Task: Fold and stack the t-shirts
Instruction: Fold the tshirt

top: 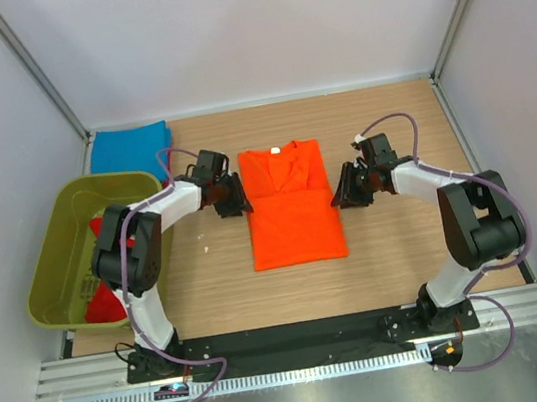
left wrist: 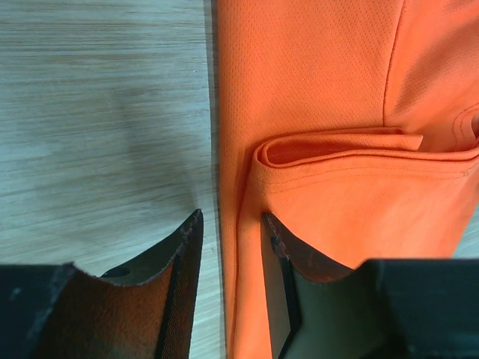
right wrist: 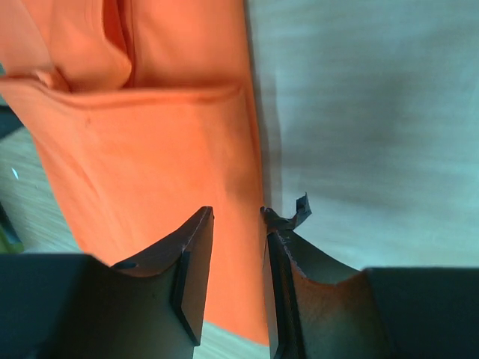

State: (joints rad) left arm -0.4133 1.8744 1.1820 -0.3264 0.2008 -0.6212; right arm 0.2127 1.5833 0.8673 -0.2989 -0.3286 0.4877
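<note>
A pale wooden bench is seen between white walls. At its left edge an olive-green plastic tub is set, and red t-shirts are heaped inside it. At the middle of the bench a bright orange t-shirt is laid flat as a narrow rectangle, its neck turned away from the arms. A folded layer is seen across its near half. A blue t-shirt is placed folded in the far left corner, just behind the tub.

The left pincer is held low at the orange shirt's left edge. In the left wrist view its jaws are parted narrowly over that edge and nothing is gripped. The right pincer is held at the right edge, likewise parted narrowly and gripping nothing.
</note>
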